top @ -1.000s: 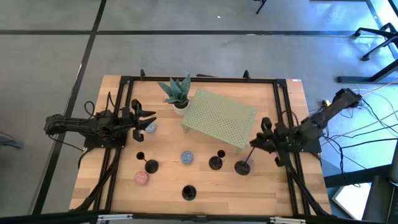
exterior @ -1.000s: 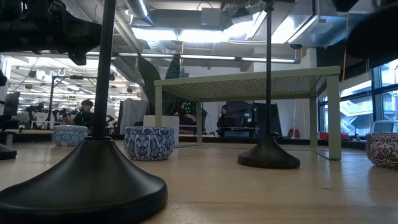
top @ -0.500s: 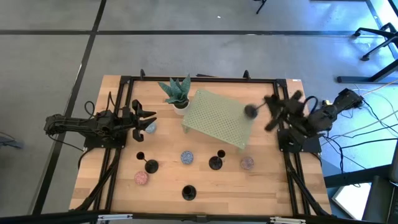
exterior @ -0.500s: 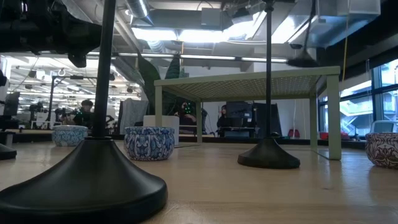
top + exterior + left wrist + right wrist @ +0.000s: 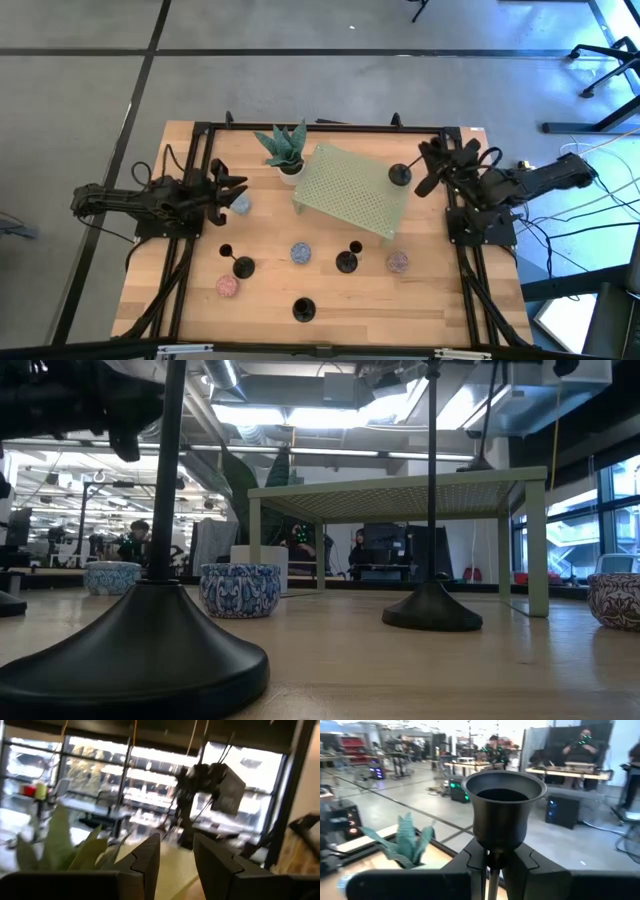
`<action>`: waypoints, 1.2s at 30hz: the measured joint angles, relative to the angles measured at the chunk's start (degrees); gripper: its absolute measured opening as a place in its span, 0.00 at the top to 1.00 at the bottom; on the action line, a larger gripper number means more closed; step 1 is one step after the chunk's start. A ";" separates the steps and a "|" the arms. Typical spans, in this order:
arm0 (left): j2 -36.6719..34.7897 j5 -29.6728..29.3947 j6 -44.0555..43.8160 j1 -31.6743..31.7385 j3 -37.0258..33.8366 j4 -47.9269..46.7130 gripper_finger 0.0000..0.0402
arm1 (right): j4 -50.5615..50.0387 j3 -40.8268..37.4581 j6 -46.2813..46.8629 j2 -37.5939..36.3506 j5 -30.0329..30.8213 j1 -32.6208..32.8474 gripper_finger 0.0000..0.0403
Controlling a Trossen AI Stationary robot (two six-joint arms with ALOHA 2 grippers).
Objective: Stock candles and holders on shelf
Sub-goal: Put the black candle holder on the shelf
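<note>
Overhead, the right gripper [image 5: 430, 168] sits at the right end of the shelf [image 5: 350, 190], fingers [image 5: 470, 862] clamped on the thin stem of a black holder [image 5: 400, 176]. The stem passes between the fingers and the cup top stands just above them in the right wrist view. The holder's round base lies ahead of the fingertips, over the shelf's right end; whether it touches the panel, cannot tell.

Left gripper [image 5: 232, 190] waits at the left side of the wooden surface [image 5: 265, 290], fingers [image 5: 145, 862] a little apart and nothing visible between them. A bluish candle [image 5: 241, 205] lies just beside the fingertips, apart from them.

Out of both grippers' reach on the surface:
- a second bluish candle [image 5: 300, 252], in front of the shelf
- a pink candle [image 5: 227, 286], near the front left
- another pink candle [image 5: 397, 262], below the shelf's right corner
- three more holders standing upright: one [image 5: 243, 266] left of the middle candle, one [image 5: 347, 261] just right of it, one [image 5: 303, 309] nearest the front edge

A potted plant [image 5: 283, 148] stands off the shelf's left back corner, well ahead of the left fingers.

In the low view the shelf [image 5: 400, 495] stands on its legs, with two holder bases in front and the bluish candles [image 5: 240, 590] beyond them.
</note>
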 joint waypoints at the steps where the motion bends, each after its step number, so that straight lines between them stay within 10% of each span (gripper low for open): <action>1: 0.02 0.54 0.00 -0.01 0.29 0.83 0.71 | -1.45 0.00 1.66 0.20 -0.07 -0.66 0.90; 18: 11.94 8.08 18.94 -0.01 18.17 -4.24 0.72 | -12.54 0.04 14.89 2.31 -8.27 -8.10 0.90; 36: 22.41 7.84 21.73 -0.01 19.24 -3.38 0.64 | -10.79 -0.15 10.50 2.38 -18.84 -13.82 0.85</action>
